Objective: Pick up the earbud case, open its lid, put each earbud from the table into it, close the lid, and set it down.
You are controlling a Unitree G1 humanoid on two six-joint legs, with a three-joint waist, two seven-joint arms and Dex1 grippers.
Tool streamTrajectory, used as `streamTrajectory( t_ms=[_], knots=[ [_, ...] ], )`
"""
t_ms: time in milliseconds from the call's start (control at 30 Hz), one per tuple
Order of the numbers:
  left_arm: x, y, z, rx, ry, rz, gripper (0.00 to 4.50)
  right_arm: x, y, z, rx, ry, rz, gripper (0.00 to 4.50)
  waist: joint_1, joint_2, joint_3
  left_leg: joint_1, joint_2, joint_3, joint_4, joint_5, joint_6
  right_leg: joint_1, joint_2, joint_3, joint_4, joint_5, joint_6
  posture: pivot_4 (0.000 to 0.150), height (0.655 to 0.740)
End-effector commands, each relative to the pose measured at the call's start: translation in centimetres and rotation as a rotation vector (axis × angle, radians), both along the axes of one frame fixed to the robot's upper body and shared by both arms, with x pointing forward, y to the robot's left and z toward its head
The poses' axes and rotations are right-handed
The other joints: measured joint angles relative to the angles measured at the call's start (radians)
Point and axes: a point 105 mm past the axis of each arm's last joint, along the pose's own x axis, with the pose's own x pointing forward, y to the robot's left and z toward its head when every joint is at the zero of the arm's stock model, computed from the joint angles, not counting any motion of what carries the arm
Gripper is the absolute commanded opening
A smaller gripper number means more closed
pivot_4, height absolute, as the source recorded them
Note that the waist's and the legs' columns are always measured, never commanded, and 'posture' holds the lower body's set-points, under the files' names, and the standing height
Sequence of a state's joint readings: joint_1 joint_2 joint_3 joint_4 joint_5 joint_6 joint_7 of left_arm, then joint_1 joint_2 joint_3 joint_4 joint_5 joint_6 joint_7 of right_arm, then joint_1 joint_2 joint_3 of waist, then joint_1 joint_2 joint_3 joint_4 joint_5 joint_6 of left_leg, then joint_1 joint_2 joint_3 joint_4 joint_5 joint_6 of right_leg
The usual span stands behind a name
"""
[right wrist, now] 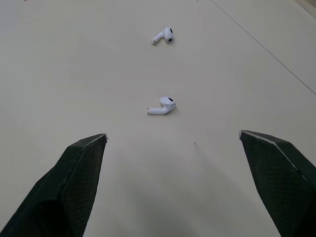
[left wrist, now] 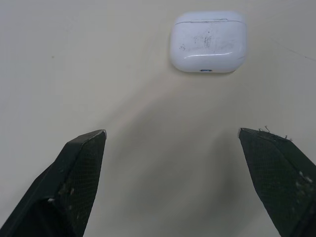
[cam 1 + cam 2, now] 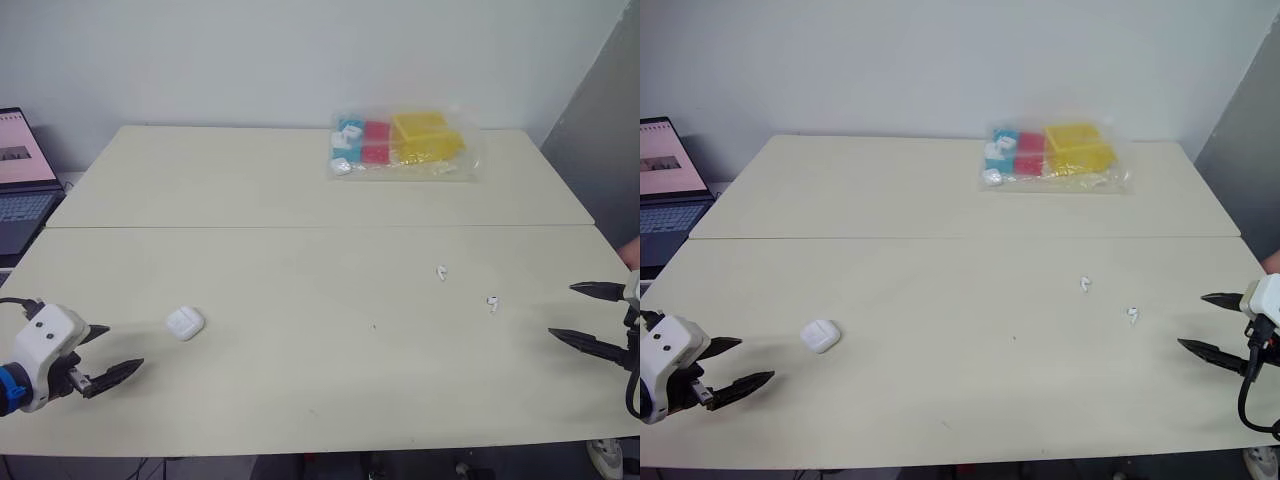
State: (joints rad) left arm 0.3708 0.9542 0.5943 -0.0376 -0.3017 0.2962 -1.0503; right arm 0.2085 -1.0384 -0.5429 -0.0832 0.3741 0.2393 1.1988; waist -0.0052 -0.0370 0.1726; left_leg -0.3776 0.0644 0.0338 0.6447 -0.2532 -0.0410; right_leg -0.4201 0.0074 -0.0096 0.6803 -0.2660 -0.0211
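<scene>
Earbud case (image 3: 185, 323), white with its lid seemingly closed, lies on the tabletop (image 3: 300, 190) just ahead of the left fingers (image 3: 115, 372). These are spread wide, empty and not touching it. The nearer earbud (image 3: 492, 303) and farther earbud (image 3: 441, 272) lie before the right fingers (image 3: 590, 345), likewise spread and empty.

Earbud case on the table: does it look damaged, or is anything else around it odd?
The earbud case has fine grey scuffs on its white shell; its lid sits shut. The nearer earbud and the farther earbud lie loose on the table, well apart from the case, in front of the right gripper. Nothing looks spilled.
</scene>
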Motion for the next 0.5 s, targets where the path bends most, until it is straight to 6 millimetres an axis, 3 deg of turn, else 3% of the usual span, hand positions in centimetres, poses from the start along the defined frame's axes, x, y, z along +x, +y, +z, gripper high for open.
streamTrajectory(
  t_ms=[33,300,500],
  knots=[
    [0.1,0.28,1.13,0.006,-0.056,0.003,4.44,0.31,0.04,0.95,-0.016,-0.035,0.009,4.5,0.0,0.0,0.0,0.0,0.0,0.0,0.0,0.0,0.0,0.0,0.0,0.0,0.0,0.0,0.0,0.15,0.74],
    [1.07,0.6,2.0,-0.024,-0.108,-0.006,4.44,0.03,-0.1,1.03,0.008,-0.035,0.007,4.5,0.001,0.0,0.0,0.0,0.0,0.0,0.0,0.0,0.0,0.0,0.0,0.0,0.0,0.0,0.0,0.15,0.74],
    [0.58,0.29,1.36,-0.034,-0.075,-0.032,4.44,0.36,-0.46,1.1,0.017,-0.062,-0.015,4.5,-0.002,0.0,0.0,0.0,0.0,0.001,0.0,0.0,0.0,0.0,0.0,0.001,0.0,0.0,0.0,0.15,0.74]
  ],
)
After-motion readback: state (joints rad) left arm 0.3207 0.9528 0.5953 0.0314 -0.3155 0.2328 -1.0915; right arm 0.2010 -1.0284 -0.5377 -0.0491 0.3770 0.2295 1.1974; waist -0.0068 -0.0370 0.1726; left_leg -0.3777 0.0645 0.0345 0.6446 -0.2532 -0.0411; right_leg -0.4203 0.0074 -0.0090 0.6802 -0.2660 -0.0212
